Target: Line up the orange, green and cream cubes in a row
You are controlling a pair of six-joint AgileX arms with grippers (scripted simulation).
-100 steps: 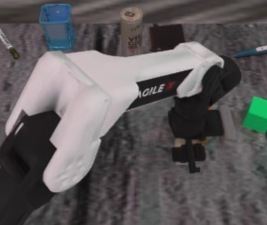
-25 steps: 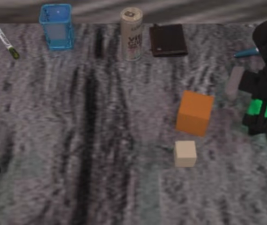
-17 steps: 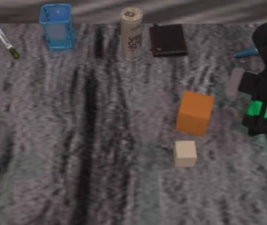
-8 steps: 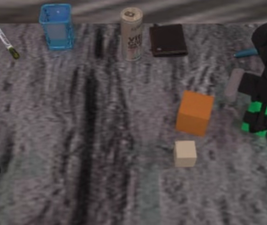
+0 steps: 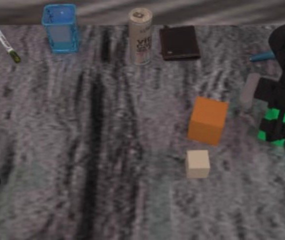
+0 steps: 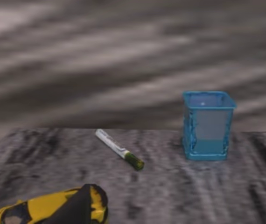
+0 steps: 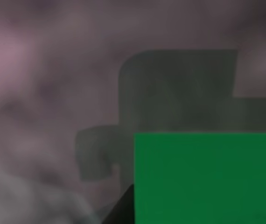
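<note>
The right gripper (image 5: pixel 276 127) hangs near the table's right edge, clamped on the green cube (image 5: pixel 284 118). The orange cube (image 5: pixel 208 120) and cream cube (image 5: pixel 198 163) sit mid-table, bare surface between them and the gripper.

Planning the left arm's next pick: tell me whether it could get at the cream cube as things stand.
Probably yes. The cream cube sits alone, apart from the orange cube, with open table on its left side. The right claw is off at the right edge, shut on the green cube.
</note>
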